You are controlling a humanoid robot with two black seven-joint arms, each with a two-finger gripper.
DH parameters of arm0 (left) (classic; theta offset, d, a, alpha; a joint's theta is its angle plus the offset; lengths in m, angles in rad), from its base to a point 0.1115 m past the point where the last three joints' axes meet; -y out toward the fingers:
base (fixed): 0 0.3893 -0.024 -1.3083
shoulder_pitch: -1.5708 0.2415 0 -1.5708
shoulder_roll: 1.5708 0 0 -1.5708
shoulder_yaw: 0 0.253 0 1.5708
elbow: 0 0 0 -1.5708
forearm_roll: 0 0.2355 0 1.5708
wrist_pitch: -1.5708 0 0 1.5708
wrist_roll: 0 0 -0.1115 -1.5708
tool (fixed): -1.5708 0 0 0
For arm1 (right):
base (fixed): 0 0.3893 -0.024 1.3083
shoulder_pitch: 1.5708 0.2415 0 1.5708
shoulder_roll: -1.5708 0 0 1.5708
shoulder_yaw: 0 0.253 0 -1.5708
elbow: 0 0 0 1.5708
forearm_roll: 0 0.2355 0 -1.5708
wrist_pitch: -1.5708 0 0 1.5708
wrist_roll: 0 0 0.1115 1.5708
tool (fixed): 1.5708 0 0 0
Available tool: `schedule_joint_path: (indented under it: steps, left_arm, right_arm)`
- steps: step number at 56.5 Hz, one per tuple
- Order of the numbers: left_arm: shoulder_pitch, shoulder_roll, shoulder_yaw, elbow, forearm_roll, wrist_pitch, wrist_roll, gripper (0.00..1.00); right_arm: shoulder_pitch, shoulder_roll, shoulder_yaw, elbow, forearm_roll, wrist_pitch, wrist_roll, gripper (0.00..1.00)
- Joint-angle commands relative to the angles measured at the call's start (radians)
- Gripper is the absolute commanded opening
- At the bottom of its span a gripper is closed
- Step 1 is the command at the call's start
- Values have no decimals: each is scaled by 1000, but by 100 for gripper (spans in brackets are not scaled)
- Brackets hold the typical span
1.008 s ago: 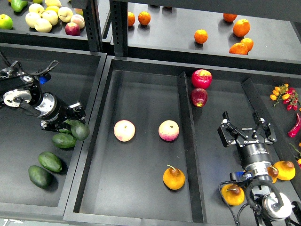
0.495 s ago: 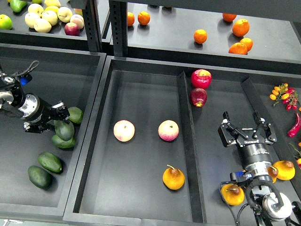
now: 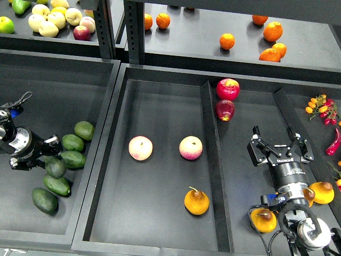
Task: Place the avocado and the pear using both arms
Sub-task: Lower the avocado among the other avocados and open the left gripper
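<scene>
My left gripper (image 3: 52,156) is low over the left tray (image 3: 32,96), shut on a dark green avocado (image 3: 55,167) that hangs just under its fingers. Several other avocados (image 3: 73,143) lie around it in that tray. An orange-yellow pear (image 3: 196,201) with a curved brown stem lies at the front of the middle tray (image 3: 160,90). My right gripper (image 3: 273,134) is open and empty above the right tray, fingers pointing away from me. Three more pears (image 3: 264,220) lie beside its arm at the front right.
Two pale peaches (image 3: 140,148) lie mid-tray. Two red apples (image 3: 227,89) sit past the divider wall (image 3: 209,133). Oranges (image 3: 273,31) and pale apples (image 3: 48,20) are on the back shelf. Red chillies and small tomatoes (image 3: 321,106) lie at the far right.
My left gripper has moved left and towards me with the avocado in it, uncovering two avocados behind it. The right arm has not moved.
</scene>
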Motion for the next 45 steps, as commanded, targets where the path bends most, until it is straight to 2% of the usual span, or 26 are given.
schedule_joint_path:
  steps: [1,19,45]
  left_arm:
    - [8,-6,-10,3,12,0,0,36]
    - [20,-57,-10,23,13,0,0,41]
    - [23,-58,-12,29,41,0,0,67]
  right_arm:
    - [0,0,0,1,-1,0,0,100]
    - [0,0,0,1,-1,0,0,100]
    - [0,0,0,-1,-1,0,0,100]
